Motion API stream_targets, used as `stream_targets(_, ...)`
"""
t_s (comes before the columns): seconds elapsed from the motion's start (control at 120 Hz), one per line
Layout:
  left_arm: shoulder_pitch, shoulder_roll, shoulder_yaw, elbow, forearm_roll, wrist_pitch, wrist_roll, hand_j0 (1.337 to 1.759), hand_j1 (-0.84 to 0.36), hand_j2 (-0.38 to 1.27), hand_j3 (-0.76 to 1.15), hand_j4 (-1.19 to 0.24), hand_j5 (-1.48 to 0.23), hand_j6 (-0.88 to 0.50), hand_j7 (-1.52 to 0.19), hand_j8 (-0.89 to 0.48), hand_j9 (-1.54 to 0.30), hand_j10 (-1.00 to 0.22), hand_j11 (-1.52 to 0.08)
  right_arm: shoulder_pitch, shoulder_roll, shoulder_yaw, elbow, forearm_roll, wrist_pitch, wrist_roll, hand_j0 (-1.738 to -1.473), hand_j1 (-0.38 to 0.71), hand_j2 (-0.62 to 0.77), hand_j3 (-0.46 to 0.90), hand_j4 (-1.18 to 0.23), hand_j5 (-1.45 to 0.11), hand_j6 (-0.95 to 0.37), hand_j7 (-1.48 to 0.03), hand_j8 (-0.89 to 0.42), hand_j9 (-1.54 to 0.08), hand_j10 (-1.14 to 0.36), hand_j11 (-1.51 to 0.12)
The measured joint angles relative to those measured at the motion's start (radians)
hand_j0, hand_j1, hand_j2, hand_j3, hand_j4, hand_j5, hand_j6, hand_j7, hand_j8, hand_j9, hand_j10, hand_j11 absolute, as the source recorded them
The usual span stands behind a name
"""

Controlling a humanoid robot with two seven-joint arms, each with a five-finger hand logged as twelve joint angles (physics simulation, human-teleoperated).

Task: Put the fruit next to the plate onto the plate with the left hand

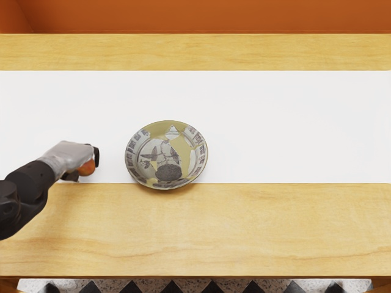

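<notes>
Pale wood makes up the table, with a broad white strip running across its middle. On that strip, left of centre, sits the patterned plate, and nothing lies in it. The left hand comes in from the left edge and is wrapped over the orange fruit, its fingers curled around it so that only a sliver of orange shows. The fruit is near the plate's left side, apart from its rim, at the strip's front edge. I judge this to be the grasping step, and whether the fruit is off the surface yet is unclear. The next move calls for a lift high enough to clear the rim, a short carry rightward, and a gentle release over the plate's centre.
</notes>
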Motion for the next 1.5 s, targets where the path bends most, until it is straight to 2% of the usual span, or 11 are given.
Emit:
stream_targets(0.2,-0.029,0.004,-0.006,0.000,-0.006,-0.004,-0.001,1.645,-0.36,0.18,0.12,-0.52,-1.00,-0.34,-1.04,-0.45,-1.04,-0.74,-1.03,0.000,0.000,0.000,0.000,0.000,0.000,0.000,-1.658,-0.33,0.00,0.00,-0.02,-0.02,-0.02,-0.02,-0.02,-0.02,-0.02,-0.02)
stream_targets(0.317,-0.091,0.006,-0.006,0.000,-0.021,-0.010,-0.001,1.645,-0.34,0.23,0.07,-0.55,-1.00,-0.37,-1.04,-0.48,-1.03,-0.73,-1.03,0.000,0.000,0.000,0.000,0.000,0.000,0.000,-1.658,-0.33,0.00,0.00,-0.02,-0.02,-0.02,-0.02,-0.02,-0.02,-0.02,-0.02)
stream_targets(0.4,-0.140,0.008,-0.006,0.000,-0.039,-0.012,-0.001,1.646,-0.31,0.18,0.05,-0.57,-1.01,-0.39,-1.03,-0.50,-1.03,-0.73,-1.03,0.000,0.000,0.000,0.000,0.000,0.000,0.000,-1.658,-0.33,0.00,0.00,-0.02,-0.02,-0.02,-0.02,-0.02,-0.02,-0.02,-0.02)
stream_targets(0.542,-0.186,-0.009,-0.008,-0.001,-0.055,-0.012,-0.002,1.646,-0.32,0.20,0.02,-0.57,-1.00,-0.40,-1.03,-0.50,-1.03,-0.72,-1.03,0.000,0.000,0.000,0.000,0.000,0.000,0.000,-1.658,-0.33,0.00,0.00,-0.02,-0.02,-0.02,-0.02,-0.02,-0.02,-0.02,-0.02)
stream_targets(0.758,-0.229,-0.123,-0.025,0.000,-0.065,-0.012,-0.003,1.646,-0.31,0.19,0.01,-0.58,-0.99,-0.40,-1.02,-0.51,-1.03,-0.72,-1.04,0.000,0.000,0.000,0.000,0.000,0.000,0.000,-1.658,-0.33,0.00,0.00,-0.02,-0.02,-0.02,-0.02,-0.02,-0.02,-0.02,-0.02)
stream_targets(1.033,-0.245,-0.273,-0.024,0.006,-0.091,-0.028,-0.003,1.647,-0.29,0.16,0.00,-0.59,-0.99,-0.42,-1.00,-0.52,-1.01,-0.71,-1.02,0.000,0.000,0.000,0.000,0.000,0.000,0.000,-1.658,-0.33,0.00,0.00,-0.02,-0.02,-0.02,-0.02,-0.02,-0.02,-0.02,-0.02)
stream_targets(1.342,-0.223,-0.291,-0.005,0.012,-0.095,-0.045,-0.002,1.647,-0.29,0.14,0.00,-0.59,-0.97,-0.43,-0.99,-0.53,-1.00,-0.70,-1.01,0.000,0.000,0.000,0.000,0.000,0.000,0.000,-1.658,-0.33,0.00,0.00,-0.02,-0.02,-0.02,-0.02,-0.02,-0.02,-0.02,-0.02)
stream_targets(1.392,-0.225,-0.291,-0.001,0.013,-0.100,-0.046,-0.002,1.648,-0.27,0.14,0.00,-0.61,-0.91,-0.43,-0.93,-0.55,-0.94,-0.66,-0.95,0.000,0.000,0.000,0.000,0.000,0.000,0.000,-1.658,-0.33,0.00,0.00,-0.02,-0.02,-0.02,-0.02,-0.02,-0.02,-0.02,-0.02)
stream_targets(1.5,-0.247,-0.299,0.002,0.013,-0.138,-0.049,-0.001,1.652,-0.03,0.09,0.00,-0.38,-0.56,-0.27,-0.57,-0.35,-0.58,-0.41,-0.58,0.000,0.000,0.000,0.000,0.000,0.000,0.000,-1.658,-0.33,0.00,0.00,-0.02,-0.02,-0.02,-0.02,-0.02,-0.02,-0.02,-0.02)
